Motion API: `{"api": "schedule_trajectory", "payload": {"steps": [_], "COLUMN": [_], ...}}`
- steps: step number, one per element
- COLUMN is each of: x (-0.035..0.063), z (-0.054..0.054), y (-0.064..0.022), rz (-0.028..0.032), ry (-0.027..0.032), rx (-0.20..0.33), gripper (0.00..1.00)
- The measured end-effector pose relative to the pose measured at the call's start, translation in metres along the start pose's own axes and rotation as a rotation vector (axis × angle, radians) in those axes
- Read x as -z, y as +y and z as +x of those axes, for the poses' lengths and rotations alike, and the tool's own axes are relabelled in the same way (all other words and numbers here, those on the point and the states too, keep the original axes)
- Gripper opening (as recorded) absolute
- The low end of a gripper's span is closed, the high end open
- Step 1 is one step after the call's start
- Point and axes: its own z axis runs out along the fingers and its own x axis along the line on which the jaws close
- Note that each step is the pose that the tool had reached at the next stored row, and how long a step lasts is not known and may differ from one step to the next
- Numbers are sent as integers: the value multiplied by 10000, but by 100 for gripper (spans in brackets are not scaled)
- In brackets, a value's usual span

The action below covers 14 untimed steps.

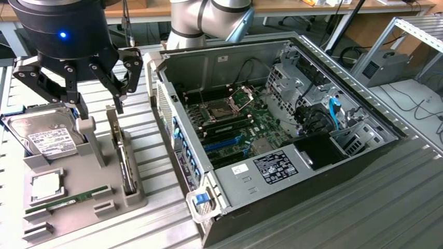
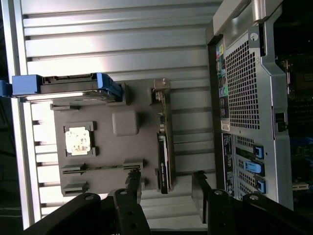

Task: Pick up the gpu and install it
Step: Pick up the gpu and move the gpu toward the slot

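**Pincer wide open over the gpu, card not yet lifted**

The gpu [image 1: 124,161] [image 2: 163,147] stands on its long edge in a slot of the grey holder [image 1: 93,179] [image 2: 102,147]. It is on the side of the holder nearest the PC case [image 1: 277,129] [image 2: 244,98], w/ its silver bracket at the end away from the pincer. The holder lies on the slatted metal surface [image 1: 346,207] [image 2: 122,39], just beside the case.

The pincer [image 1: 101,111] [image 2: 166,180] hangs above the holder w/ its jaws spread wide and nothing in them. In the wrist view the two fingers [image 2: 133,178] sit one on either side of the card's near end, so the gpu lines up between them. Neither finger appears to touch it, though the gap in height is hard to judge from either view.

Other parts on the holder:
- hard drive [image 1: 43,137] [image 2: 73,88] in a blue carrier, at the same end as the gpu's bracket
- CPU chip [image 1: 45,187] [image 2: 78,140] lying flat in a recess
- green memory stick [image 1: 69,199] [image 2: 102,166] on edge in its own slot, approx. at right angles to the gpu

The PC case lies on its side w/ the panel off, and the motherboard [image 1: 229,119] is exposed inside. The arm [image 1: 207,15] shows behind the case at the top of the exterior view.
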Motion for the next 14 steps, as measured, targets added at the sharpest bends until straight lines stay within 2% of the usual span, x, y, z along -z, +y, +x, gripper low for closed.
{"api": "schedule_trajectory", "payload": {"steps": [14], "x": [-106], "z": [3], "y": [-5], "rz": [-2], "ry": [0], "rx": [0], "gripper": [54]}}
